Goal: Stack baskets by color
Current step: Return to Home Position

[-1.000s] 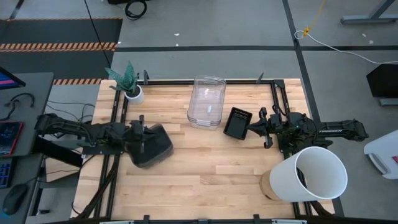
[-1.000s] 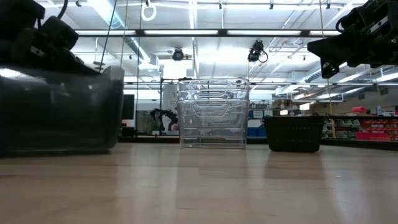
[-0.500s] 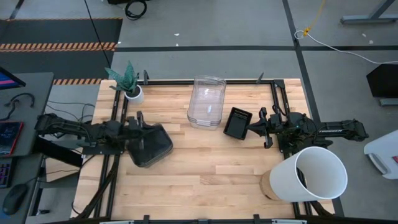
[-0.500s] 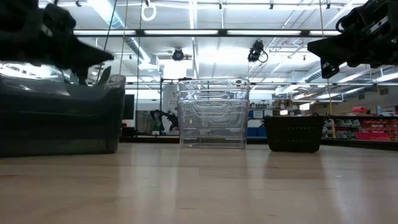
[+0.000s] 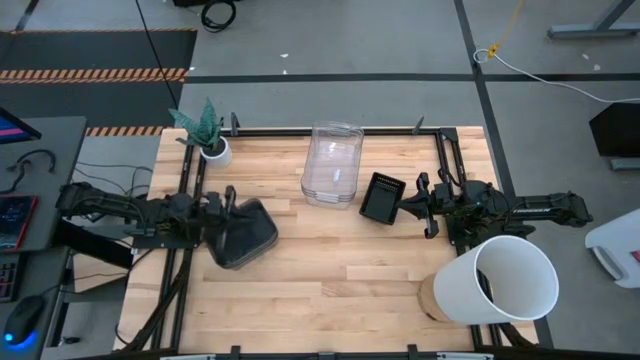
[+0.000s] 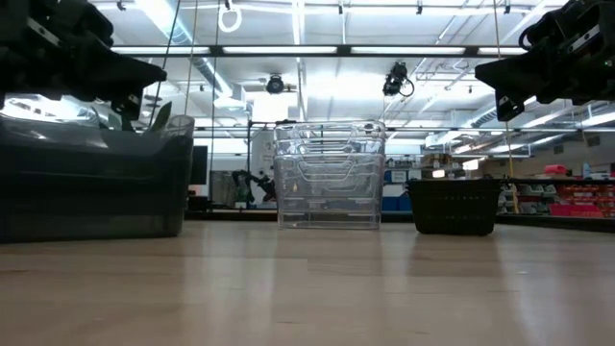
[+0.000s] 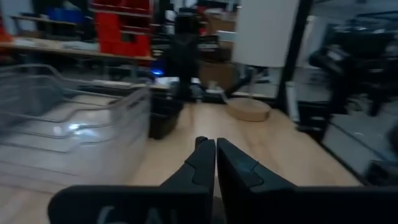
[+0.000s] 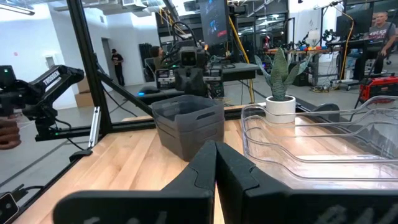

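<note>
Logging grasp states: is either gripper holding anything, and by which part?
Nothing is held: the left gripper and right gripper are both shut and empty.

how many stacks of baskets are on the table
3: clear stack at the middle back, black stack just right of it, grey stack at the left. Nested baskets may be hidden.

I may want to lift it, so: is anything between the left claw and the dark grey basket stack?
Nothing visible. The left claw, shut, hangs just above the dark grey basket stack, over the middle, with only air between them.
</note>
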